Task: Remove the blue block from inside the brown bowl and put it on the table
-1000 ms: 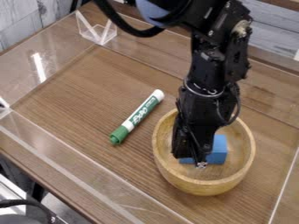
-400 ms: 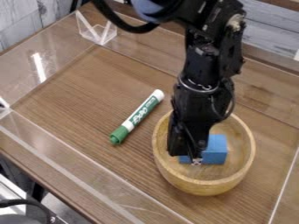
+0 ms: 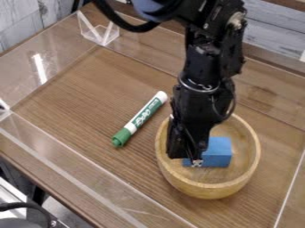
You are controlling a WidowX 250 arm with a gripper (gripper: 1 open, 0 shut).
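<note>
The brown bowl (image 3: 236,181) sits on the table (image 3: 95,89) at the front right. Inside it lies the blue block (image 3: 219,151), at about the bowl's middle. My gripper (image 3: 191,158) points straight down into the bowl. Its dark fingers are shut over the block's left end, which they hide. The rest of the block sticks out to the right of them. The block still rests low in the bowl.
A green-and-white marker (image 3: 139,118) lies on the table just left of the bowl. Low clear acrylic walls (image 3: 48,142) edge the tabletop. A clear stand (image 3: 98,34) is at the back left.
The arm above the bowl has leaned slightly to the left. The gripper stays down in the bowl, shut, and the block has hardly moved.
</note>
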